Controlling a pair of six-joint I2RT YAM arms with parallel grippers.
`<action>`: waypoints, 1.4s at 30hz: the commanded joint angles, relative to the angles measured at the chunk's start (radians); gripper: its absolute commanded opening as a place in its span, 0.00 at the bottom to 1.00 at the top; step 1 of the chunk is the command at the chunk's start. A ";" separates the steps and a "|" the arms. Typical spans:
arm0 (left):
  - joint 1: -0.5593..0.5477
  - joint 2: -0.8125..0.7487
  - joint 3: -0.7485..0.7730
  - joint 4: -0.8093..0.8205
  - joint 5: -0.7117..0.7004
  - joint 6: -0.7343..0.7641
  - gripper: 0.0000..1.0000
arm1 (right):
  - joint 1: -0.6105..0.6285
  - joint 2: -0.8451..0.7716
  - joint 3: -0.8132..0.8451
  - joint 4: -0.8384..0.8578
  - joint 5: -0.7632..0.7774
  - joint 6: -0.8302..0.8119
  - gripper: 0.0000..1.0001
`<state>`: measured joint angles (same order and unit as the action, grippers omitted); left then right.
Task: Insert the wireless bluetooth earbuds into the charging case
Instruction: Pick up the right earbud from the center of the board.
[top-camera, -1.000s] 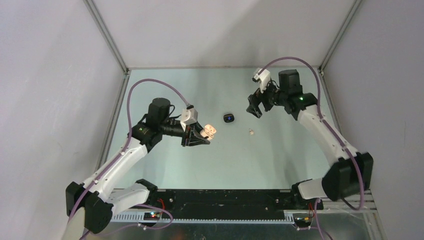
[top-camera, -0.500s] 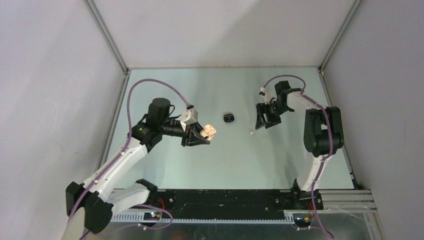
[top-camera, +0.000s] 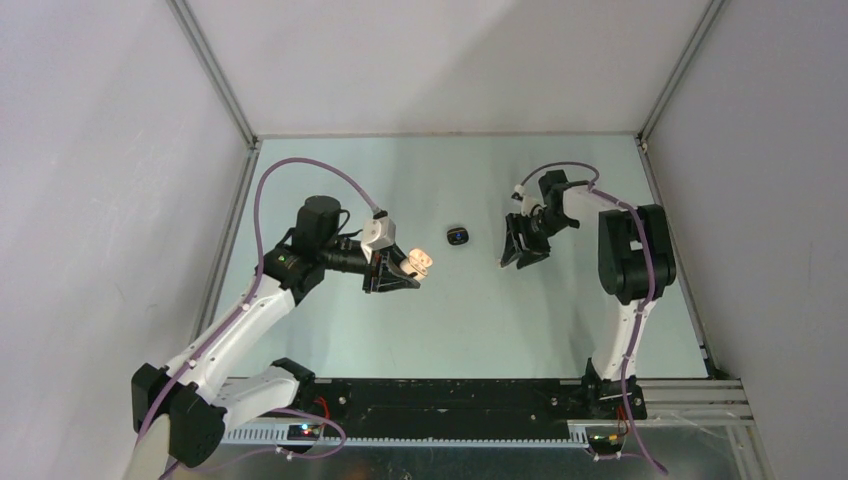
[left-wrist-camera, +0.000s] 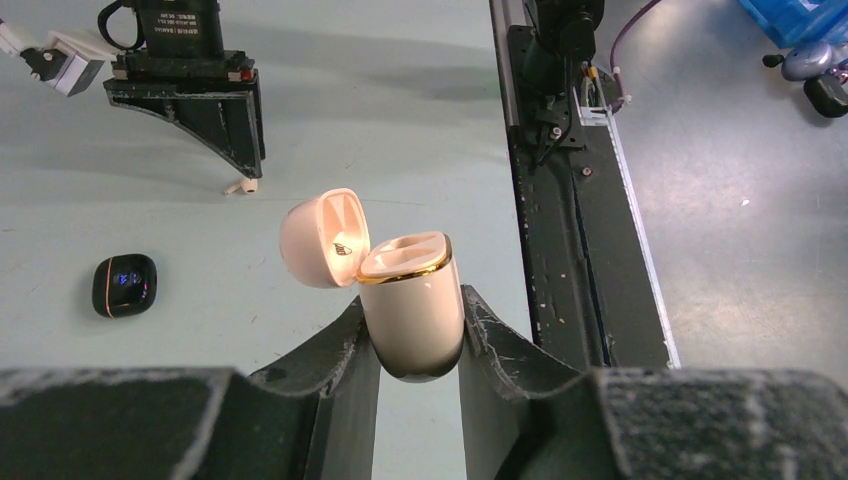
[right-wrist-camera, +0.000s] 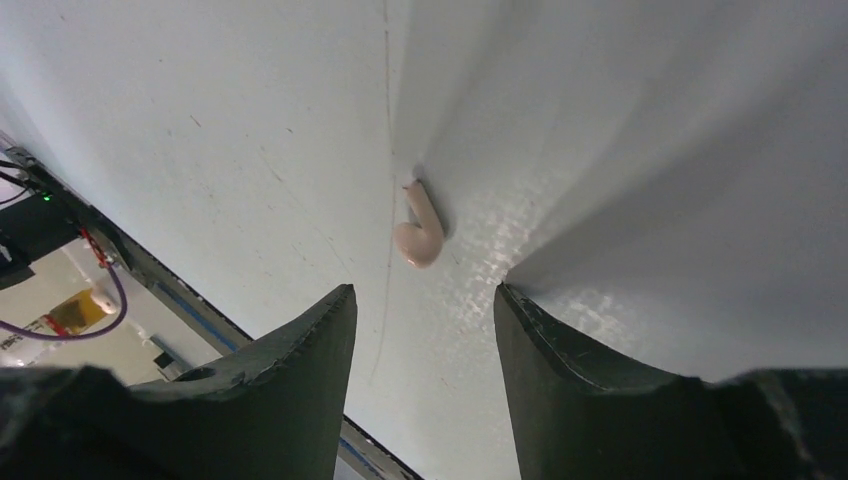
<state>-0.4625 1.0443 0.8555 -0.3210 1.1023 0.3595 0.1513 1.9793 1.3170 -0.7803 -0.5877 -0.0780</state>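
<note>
Pale green table (top-camera: 450, 320): left gripper (left-wrist-camera: 412, 308) clamps the lid-open charging case (left-wrist-camera: 403, 285) upright. Right gripper (right-wrist-camera: 422, 292), fingers spread, sits just beside the cream-white earbud (right-wrist-camera: 420, 232).

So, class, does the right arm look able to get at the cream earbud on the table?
Probably yes: the right gripper hangs open right over the cream earbud, nothing between them.

Cams: one overhead, two wrist.
Top looks down on whole table (top-camera: 440, 320); wrist cams sit close behind own fingers (right-wrist-camera: 300, 380); both see the earbud (right-wrist-camera: 420, 228) ahead.
</note>
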 joint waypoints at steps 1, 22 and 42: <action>-0.009 -0.014 0.020 0.002 0.001 0.026 0.00 | 0.027 0.034 0.027 0.054 -0.017 0.058 0.57; -0.010 0.000 0.027 -0.007 -0.012 0.040 0.00 | 0.083 0.008 0.031 0.118 0.173 0.091 0.22; -0.016 0.017 0.014 0.006 -0.023 0.032 0.00 | 0.186 -0.486 0.070 0.028 0.280 -0.426 0.23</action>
<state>-0.4694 1.0504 0.8555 -0.3386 1.0763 0.3759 0.3161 1.6173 1.3525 -0.7097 -0.3126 -0.3378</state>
